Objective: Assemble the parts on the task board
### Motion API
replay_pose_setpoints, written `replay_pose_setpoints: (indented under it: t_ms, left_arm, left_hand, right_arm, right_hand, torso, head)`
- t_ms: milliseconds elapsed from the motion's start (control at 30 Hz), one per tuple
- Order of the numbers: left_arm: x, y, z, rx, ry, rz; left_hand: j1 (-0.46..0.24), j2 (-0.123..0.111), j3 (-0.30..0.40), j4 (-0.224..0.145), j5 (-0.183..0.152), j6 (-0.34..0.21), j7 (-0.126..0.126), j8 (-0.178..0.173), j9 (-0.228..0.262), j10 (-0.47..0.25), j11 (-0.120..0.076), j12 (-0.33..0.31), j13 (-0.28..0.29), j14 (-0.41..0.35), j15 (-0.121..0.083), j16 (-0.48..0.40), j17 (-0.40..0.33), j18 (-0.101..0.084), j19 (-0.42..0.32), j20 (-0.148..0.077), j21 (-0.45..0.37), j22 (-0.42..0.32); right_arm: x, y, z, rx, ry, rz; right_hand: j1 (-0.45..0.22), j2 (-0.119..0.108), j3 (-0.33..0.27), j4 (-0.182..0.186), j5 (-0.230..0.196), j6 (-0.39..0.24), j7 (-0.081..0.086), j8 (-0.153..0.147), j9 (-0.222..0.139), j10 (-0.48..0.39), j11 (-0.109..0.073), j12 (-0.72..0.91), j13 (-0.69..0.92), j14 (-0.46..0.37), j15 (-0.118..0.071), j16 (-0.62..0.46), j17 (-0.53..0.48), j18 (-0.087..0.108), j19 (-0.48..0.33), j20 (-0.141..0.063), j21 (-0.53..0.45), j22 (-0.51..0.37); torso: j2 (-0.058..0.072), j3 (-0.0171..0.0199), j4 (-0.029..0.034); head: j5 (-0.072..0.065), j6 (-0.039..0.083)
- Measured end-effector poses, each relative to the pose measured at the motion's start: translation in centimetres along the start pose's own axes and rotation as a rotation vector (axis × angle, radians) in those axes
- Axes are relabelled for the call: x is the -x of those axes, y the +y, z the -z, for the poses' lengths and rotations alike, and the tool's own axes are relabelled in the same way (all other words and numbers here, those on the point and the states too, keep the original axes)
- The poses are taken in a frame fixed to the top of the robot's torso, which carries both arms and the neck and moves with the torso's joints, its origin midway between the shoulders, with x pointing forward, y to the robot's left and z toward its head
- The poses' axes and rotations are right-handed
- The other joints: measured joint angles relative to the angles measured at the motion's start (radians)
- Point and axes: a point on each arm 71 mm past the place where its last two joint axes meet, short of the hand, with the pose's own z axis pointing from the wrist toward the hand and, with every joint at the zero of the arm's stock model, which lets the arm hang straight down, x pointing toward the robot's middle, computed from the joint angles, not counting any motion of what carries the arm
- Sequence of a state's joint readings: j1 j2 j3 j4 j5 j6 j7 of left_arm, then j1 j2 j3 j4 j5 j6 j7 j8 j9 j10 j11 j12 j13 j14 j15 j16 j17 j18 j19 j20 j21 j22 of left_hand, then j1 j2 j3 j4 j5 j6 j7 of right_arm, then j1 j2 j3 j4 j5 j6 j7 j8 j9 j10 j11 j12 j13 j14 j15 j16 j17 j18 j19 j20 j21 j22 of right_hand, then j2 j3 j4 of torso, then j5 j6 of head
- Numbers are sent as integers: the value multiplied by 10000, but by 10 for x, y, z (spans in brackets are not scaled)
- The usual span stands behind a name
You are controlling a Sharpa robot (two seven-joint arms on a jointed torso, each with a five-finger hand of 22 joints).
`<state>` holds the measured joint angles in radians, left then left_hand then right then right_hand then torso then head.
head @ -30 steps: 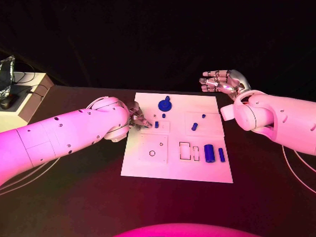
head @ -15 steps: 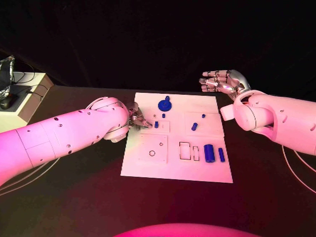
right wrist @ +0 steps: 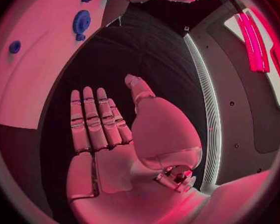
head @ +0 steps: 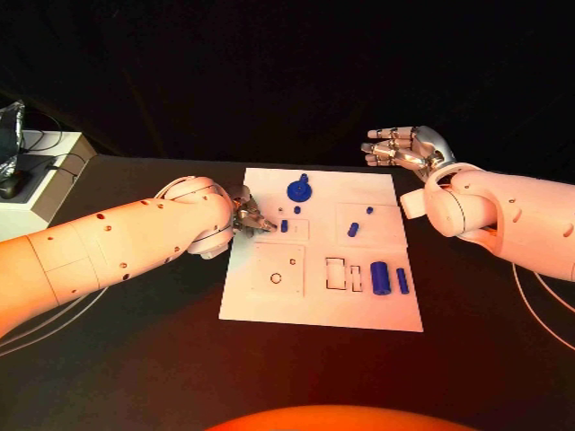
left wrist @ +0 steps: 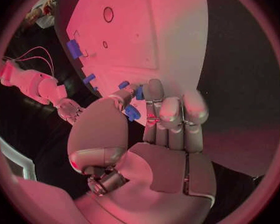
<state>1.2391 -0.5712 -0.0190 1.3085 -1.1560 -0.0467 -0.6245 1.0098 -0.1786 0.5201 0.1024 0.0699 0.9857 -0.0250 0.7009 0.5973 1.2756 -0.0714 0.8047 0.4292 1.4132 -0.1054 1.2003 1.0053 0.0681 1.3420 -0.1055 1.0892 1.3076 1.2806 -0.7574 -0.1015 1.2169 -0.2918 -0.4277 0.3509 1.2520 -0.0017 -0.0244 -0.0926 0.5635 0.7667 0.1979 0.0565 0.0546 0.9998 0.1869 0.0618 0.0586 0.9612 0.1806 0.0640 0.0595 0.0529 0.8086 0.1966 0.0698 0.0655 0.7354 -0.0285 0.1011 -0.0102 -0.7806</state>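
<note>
Hands basically unmoved over last second: left hand (head: 252,218) at task board (head: 316,310) left edge, fingers beside small blue part (left wrist: 132,113); right hand (head: 411,148) off board's far right corner, fingers apart, empty. Insertion not started

White rectangular task board (head: 324,296) lies mid-table on the black table (head: 145,359). Left hand (head: 250,215) sits at the board's 9 o'clock edge, fingertips next to a small blue peg (head: 285,225); its grip cannot be made out. Right hand (head: 407,148) hovers off the 1 o'clock corner, fingers apart, holding nothing. Blue round gear-like part (head: 299,189) at 12 o'clock; large blue cylinder (head: 381,278) and slim blue rod (head: 403,281) toward 4 o'clock.
</note>
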Motion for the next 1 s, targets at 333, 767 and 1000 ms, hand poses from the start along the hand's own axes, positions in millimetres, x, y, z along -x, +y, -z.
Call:
replay_pose_setpoints:
  t_ms: [333,767,1000]
  left_arm:
    - [-1,0,0,0,-3,16]
    - [-2,0,1,-29,-54,69]
    - [-2,0,1,-48,-71,92]
  left_hand:
    - [-14,-113,-59,59,1,-27,24,16,21,0,0,7,0,0,0,0,16,1,0,0,0,0]
    - [15,-142,-152,151,-34,-27,24,78,52,1,1,47,-10,0,0,0,49,1,0,0,0,-1]
    - [61,-188,-276,275,-34,-28,22,120,49,1,1,84,-21,0,0,0,49,0,-1,0,0,-1]
  right_arm:
    - [0,0,0,-1,4,18]
    - [0,0,0,-6,5,27]
    - [-1,-2,0,-30,12,25]
  right_hand:
    - [0,0,0,0,0,0,0,0,0,0,0,0,0,0,0,0,0,0,-71,0,3,0]
    - [0,0,0,1,0,70,4,0,0,0,0,0,0,0,0,0,-7,1,-143,0,4,-8]
    - [0,0,-28,-27,0,70,4,0,0,0,0,0,0,-6,-1,0,-10,1,-146,3,4,-7]
  torso:
    - [-10,0,4]
    - [-10,-5,4]
    - [-10,-5,8]
  head:
    - [-6,-16]
    - [-5,-5]
    - [-9,-14]
